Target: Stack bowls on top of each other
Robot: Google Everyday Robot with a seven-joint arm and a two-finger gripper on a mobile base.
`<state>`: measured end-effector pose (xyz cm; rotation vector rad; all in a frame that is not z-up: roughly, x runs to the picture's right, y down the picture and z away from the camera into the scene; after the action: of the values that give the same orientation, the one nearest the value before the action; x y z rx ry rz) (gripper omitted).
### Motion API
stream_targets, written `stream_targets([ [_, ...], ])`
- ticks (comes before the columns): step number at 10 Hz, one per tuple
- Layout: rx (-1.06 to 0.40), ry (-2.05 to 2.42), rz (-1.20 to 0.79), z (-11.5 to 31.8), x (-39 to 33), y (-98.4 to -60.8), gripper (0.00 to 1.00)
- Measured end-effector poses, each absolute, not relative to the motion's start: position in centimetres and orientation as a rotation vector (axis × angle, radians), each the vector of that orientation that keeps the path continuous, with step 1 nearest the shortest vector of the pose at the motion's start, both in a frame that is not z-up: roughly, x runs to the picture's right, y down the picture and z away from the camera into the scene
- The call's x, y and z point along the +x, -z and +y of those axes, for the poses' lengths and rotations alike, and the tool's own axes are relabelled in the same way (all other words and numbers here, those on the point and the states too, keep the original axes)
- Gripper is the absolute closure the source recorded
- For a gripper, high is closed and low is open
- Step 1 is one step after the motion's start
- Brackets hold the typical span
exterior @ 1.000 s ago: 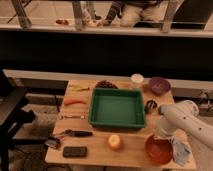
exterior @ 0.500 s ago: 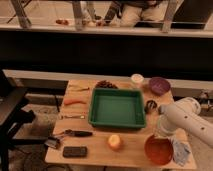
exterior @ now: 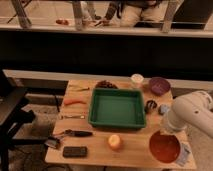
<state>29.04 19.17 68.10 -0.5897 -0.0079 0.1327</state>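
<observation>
Evidently nothing was stacked: the pincer (exterior: pixel 164 130), grip impossible to tell, hung at the orange bowl (exterior: pixel 163 149), the purple bowl (exterior: pixel 159 85) well apart.

1. The arm (exterior: pixel 192 112) is a thick, smooth, off-white shell, rounded like a fat tube.
2. Its top is pale where it catches light, and its underside is shaded grey-tan.
3. It narrows to a darker end at lower left, where the gripper (exterior: pixel 163 131) sits, just over the orange bowl's (exterior: pixel 165 148) far rim.
</observation>
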Motion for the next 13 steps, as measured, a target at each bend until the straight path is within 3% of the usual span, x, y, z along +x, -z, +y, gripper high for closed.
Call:
stream_targets([
  [5,-0.564,-0.106,0.022,15.6,29.5,-65.9,1.00],
  [13,-0.549,-0.034,0.043,10.4,28.6,-68.9,1.00],
])
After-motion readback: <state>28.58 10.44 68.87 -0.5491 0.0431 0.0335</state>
